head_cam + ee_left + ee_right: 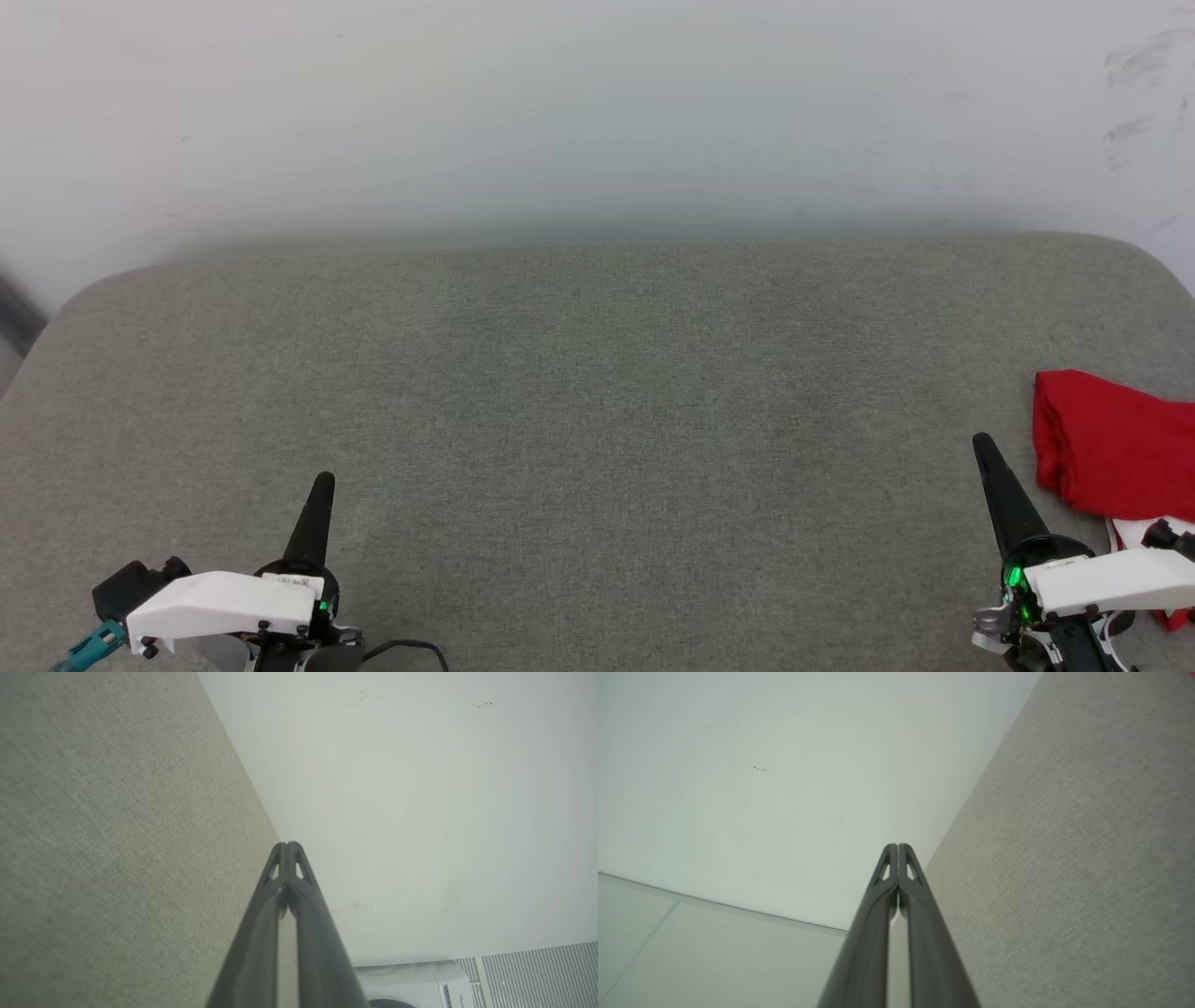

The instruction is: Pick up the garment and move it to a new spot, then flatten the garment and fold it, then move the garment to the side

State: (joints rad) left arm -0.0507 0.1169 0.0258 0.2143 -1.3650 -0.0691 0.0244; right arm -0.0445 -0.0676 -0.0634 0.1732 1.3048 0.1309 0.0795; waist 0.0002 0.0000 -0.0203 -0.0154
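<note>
Head view, surface: a grey-green padded surface (597,420) runs across the picture, and a pale wall (597,112) stands behind it.
Head view, garment: the garment (1116,448) lies folded on the surface at the far right edge. It is red, with a little white at its near side. The picture edge cuts it off.
Head view, right gripper: the right gripper (983,444) is at the lower right, its two dark fingers pressed together into one point and holding nothing. The garment is just beside it on its right. A narrow strip of bare surface shows between the tip and the red cloth. The white wrist cover stands in front of the garment's near part.
Head view, left gripper: the left gripper (322,483) is at the lower left, fingers together, well apart from the garment.
Left wrist view, left gripper: the fingers (280,868) meet at the tips, with nothing between them. The surface is on the left, the wall on the right, and a white appliance (411,984) is low in the picture.
Right wrist view, right gripper: the fingers (908,868) meet at the tips and are empty. The wall is on the left and the surface on the right.
</note>
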